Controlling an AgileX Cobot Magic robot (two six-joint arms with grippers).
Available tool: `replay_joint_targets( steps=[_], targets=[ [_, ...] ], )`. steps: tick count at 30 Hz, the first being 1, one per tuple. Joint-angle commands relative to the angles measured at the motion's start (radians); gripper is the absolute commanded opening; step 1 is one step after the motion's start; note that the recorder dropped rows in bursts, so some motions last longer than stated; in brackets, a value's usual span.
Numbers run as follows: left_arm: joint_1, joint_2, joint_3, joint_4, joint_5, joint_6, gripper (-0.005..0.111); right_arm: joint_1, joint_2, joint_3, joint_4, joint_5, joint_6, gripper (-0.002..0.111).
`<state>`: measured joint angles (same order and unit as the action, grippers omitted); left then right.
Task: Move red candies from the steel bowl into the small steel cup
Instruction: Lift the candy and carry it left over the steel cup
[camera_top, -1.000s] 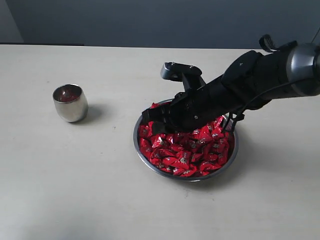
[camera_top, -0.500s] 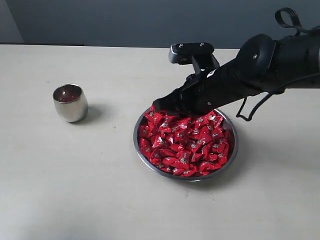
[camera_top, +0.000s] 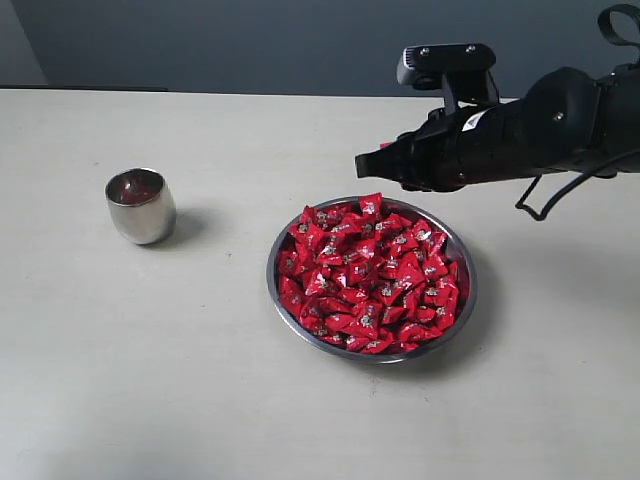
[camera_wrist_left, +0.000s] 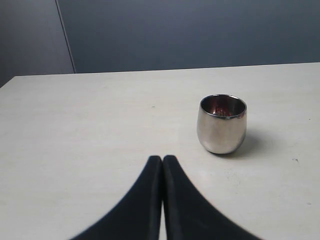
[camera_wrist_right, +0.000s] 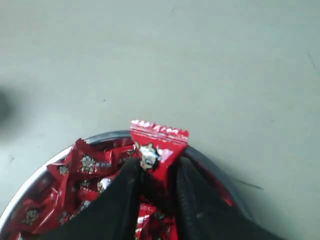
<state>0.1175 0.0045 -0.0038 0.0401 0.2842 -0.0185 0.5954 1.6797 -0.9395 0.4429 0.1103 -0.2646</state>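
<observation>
A wide steel bowl (camera_top: 287, 297) heaped with red candies (camera_top: 370, 275) sits at the table's middle. My right gripper (camera_top: 366, 163) hangs above the bowl's far rim, shut on one red candy (camera_wrist_right: 159, 142) whose crimped end sticks out past the fingertips; the bowl (camera_wrist_right: 35, 177) lies below it in the right wrist view. The small steel cup (camera_top: 140, 206) stands upright at the left, with something red showing inside it. My left gripper (camera_wrist_left: 162, 159) is shut and holds nothing, well above the table a short way from the cup (camera_wrist_left: 222, 124). That gripper does not show in the exterior view.
The pale tabletop (camera_top: 150, 380) stretches between the cup and the bowl. A dark wall (camera_top: 250, 40) runs behind the table's far edge.
My right gripper has risen out of the candy heap and drawn back to the right, carrying one red candy. The cup and the bowl have stayed in place.
</observation>
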Motion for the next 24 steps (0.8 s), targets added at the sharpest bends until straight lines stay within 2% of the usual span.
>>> replay_joint_targets(
  steps=[1,6,9,14,24],
  targets=[
    [0.001,-0.004,0.004,-0.002,0.001,-0.001,0.0,-0.006,0.019,0.006,-0.009,-0.061,-0.004,0.02],
    [0.001,-0.004,0.004,-0.002,0.001,-0.001,0.0,0.001,0.088,-0.02,-0.017,-0.075,-0.004,0.02],
    [0.001,-0.004,0.004,-0.002,0.001,-0.001,0.0,0.04,0.132,-0.083,-0.021,-0.075,-0.019,0.02],
    [0.001,-0.004,0.004,-0.002,0.001,-0.001,0.0,0.123,0.242,-0.275,-0.033,-0.024,-0.023,0.02],
    [0.001,-0.004,0.004,-0.002,0.001,-0.001,0.0,0.203,0.421,-0.572,-0.024,0.1,-0.077,0.02]
  ],
)
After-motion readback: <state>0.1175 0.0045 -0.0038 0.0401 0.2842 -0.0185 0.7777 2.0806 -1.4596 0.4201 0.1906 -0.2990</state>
